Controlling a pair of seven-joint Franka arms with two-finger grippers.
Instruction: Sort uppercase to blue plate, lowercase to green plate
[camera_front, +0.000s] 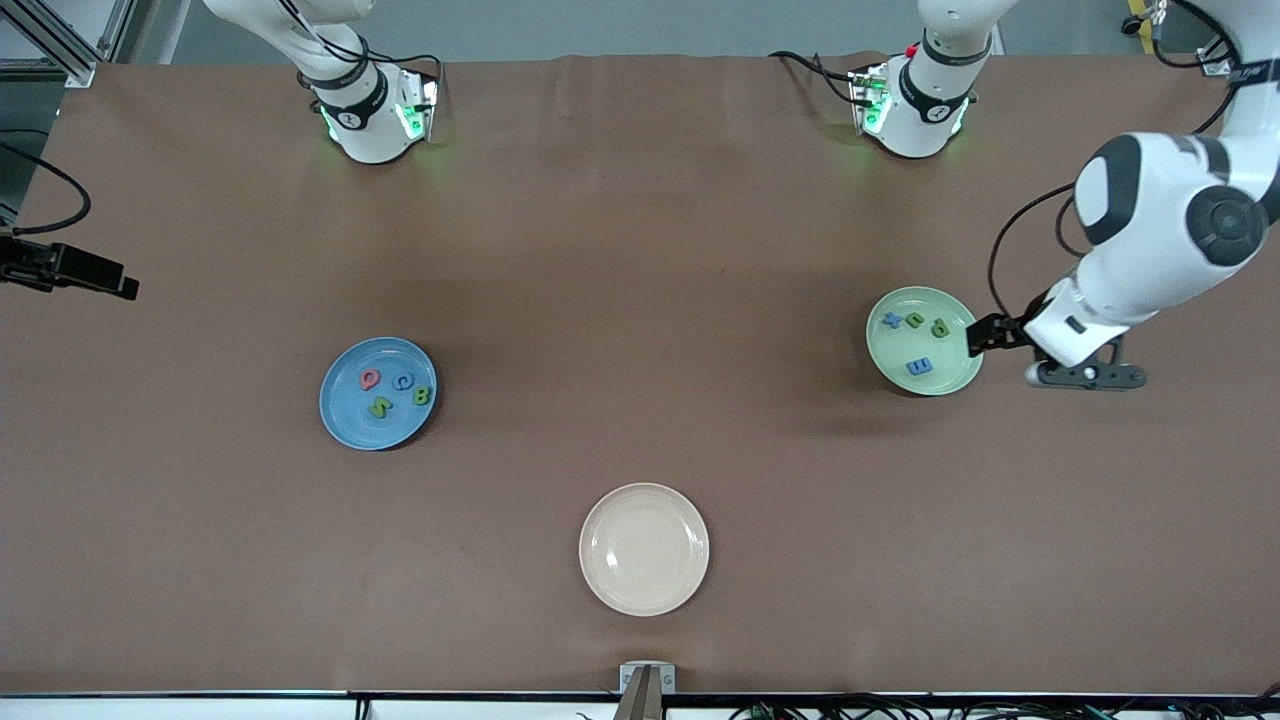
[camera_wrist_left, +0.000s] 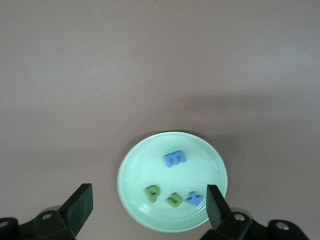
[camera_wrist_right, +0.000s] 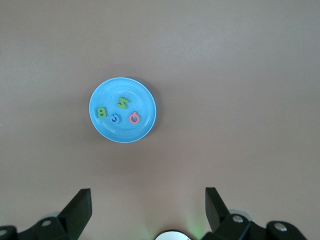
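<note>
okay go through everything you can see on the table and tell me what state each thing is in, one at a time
blue plate: holds the red Q, blue G, green B and green N.
green plate: holds the blue x, green u, green p and blue m.
cream plate: empty.
left gripper: open, empty, well above the green plate's edge.
right gripper: open, empty, high over the table.

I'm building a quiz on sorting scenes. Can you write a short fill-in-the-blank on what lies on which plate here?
1. The red Q lies on the ____ plate.
2. The blue x lies on the ____ plate.
3. The cream plate holds ____ letters.
4. The green plate holds ____ letters.

Missing words: blue; green; no; four
</note>
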